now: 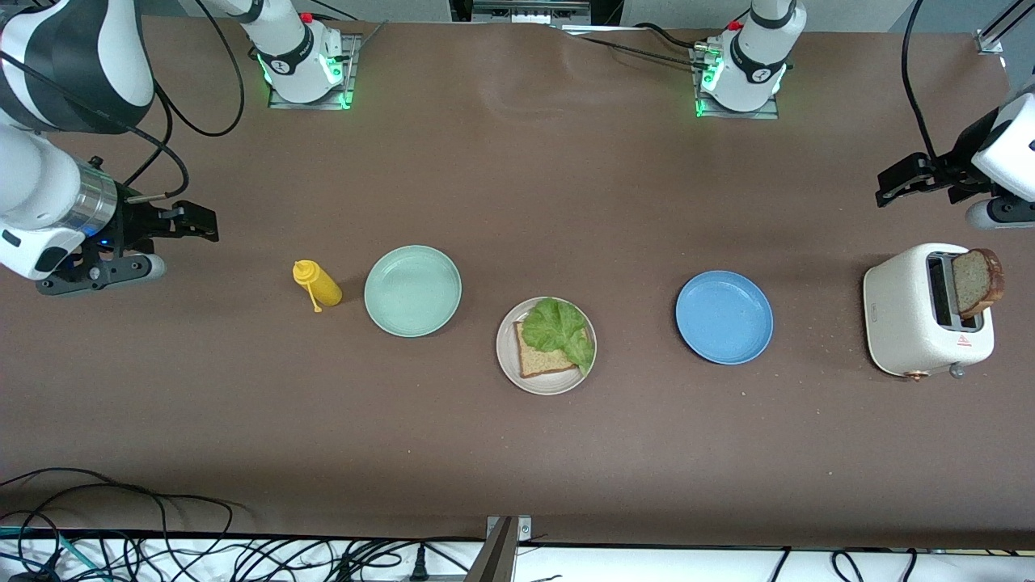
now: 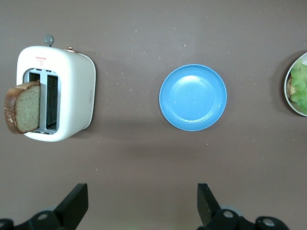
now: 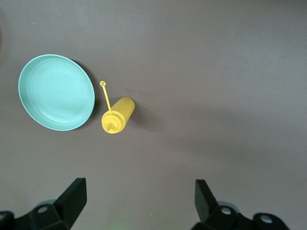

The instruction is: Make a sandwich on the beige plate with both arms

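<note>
The beige plate sits mid-table and holds one brown bread slice with a ruffled green lettuce leaf on top. Its edge and the lettuce also show in the left wrist view. A second bread slice stands in the slot of a white toaster at the left arm's end; the left wrist view shows it too. My left gripper is open and empty above the table beside the toaster. My right gripper is open and empty above the table at the right arm's end.
A blue plate lies between the beige plate and the toaster. A mint-green plate and an upright yellow squeeze bottle are toward the right arm's end. Cables run along the table's edge nearest the front camera.
</note>
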Robot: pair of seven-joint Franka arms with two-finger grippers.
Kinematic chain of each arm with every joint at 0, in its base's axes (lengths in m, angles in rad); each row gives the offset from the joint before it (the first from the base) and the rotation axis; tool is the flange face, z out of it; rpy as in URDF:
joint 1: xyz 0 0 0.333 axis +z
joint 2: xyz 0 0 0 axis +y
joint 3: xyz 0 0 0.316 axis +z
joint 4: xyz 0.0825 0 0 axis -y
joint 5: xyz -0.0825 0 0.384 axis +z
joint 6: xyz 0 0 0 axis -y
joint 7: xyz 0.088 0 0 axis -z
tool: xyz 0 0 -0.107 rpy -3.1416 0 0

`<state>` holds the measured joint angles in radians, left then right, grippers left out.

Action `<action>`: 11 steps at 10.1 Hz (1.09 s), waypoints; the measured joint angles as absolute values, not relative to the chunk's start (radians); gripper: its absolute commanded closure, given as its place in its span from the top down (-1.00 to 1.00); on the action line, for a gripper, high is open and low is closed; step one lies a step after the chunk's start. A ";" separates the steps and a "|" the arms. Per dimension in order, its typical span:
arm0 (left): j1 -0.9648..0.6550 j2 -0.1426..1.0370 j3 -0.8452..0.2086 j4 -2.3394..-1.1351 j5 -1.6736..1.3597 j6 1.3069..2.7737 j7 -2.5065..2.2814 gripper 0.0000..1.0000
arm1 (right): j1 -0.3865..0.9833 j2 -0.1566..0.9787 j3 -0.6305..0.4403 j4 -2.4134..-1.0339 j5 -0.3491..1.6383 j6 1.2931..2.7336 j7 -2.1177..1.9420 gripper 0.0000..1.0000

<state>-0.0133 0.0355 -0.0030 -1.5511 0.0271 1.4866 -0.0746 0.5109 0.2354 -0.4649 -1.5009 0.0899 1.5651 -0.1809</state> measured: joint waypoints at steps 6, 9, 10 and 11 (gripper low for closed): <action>-0.016 0.039 -0.004 -1.551 0.027 1.486 -0.075 1.00 | 0.105 0.081 -0.025 -1.668 0.007 1.711 -0.127 1.00; -0.016 0.043 -0.005 -1.551 0.027 1.486 -0.075 1.00 | -0.016 -0.008 0.073 -1.764 0.004 1.716 -0.089 1.00; -0.017 0.044 -0.005 -1.551 0.027 1.486 -0.075 1.00 | -0.051 -0.017 0.091 -1.763 0.004 1.690 -0.089 1.00; -0.017 0.044 -0.005 -1.551 0.027 1.486 -0.075 1.00 | -0.069 -0.018 0.092 -1.755 0.004 1.652 -0.096 1.00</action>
